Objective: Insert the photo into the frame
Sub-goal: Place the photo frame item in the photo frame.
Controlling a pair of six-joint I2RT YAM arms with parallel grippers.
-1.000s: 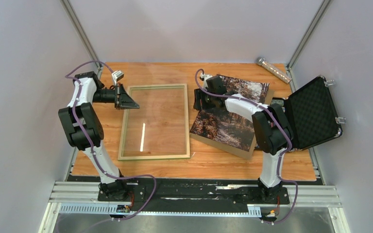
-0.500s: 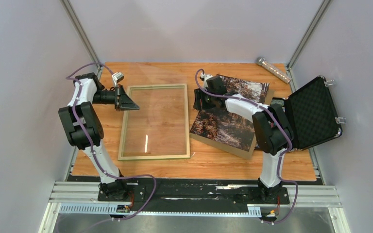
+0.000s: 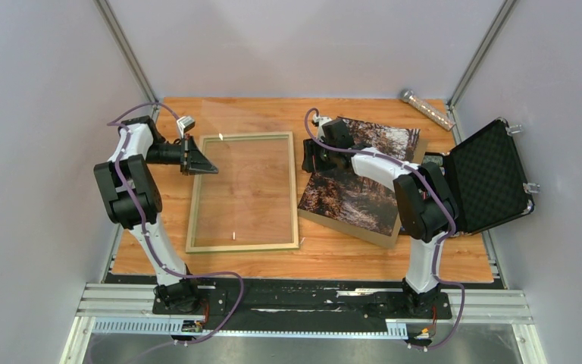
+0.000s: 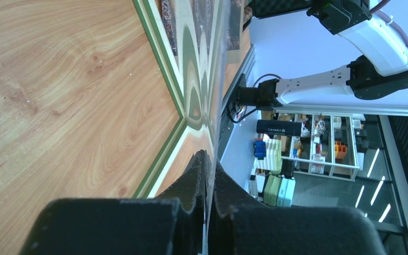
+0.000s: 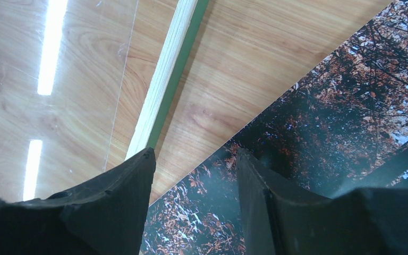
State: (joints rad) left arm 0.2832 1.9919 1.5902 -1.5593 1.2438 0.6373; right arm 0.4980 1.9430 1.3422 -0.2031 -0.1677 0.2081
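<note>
The frame [image 3: 242,245] lies flat left of centre, my left claw [image 3: 208,167] at its far-left corner pinched tight on a clear pane [image 3: 242,182]. To the right, the photo [image 3: 348,201] rests face up on a brown board [image 3: 341,225]. My right claw [image 5: 194,156] hangs over the photo's left edge, open and empty.

A robotics lab: two robot arms [image 3: 125,189] bolted to a metal rail [image 3: 492,307] at the table's [image 3: 326,254] near edge, white panels [image 3: 295,45] around the table, stocked shelves [image 4: 324,154] beyond it.
</note>
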